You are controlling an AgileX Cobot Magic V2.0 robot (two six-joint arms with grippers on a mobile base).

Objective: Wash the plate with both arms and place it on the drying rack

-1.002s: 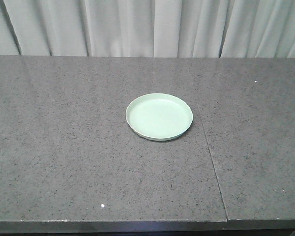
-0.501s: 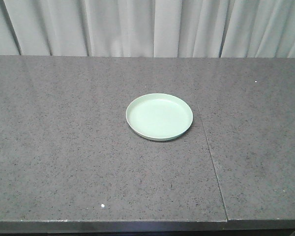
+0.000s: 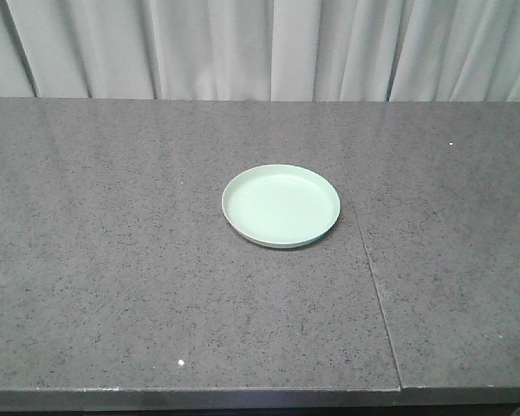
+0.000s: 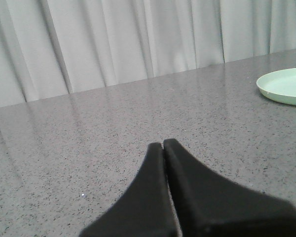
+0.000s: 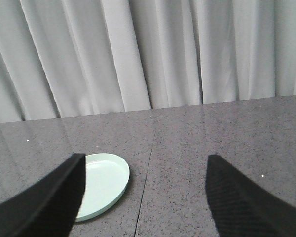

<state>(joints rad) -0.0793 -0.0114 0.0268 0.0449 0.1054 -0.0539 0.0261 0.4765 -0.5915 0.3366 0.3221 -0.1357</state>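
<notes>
Left end effector [image 4: 162, 143] pinched; plate [image 3: 281, 205] round, smooth.

The place looks like a kitchen-style counter set up in a test room or a lab. A long dark grey speckled stone countertop [image 3: 113, 260] fills most of the front view, with a thin seam [image 3: 377, 295] at lower right. A pale grey curtain [image 3: 260, 48] covers the whole top of the frame. One mint-green plate [image 3: 281, 205] lies near the centre.
</notes>
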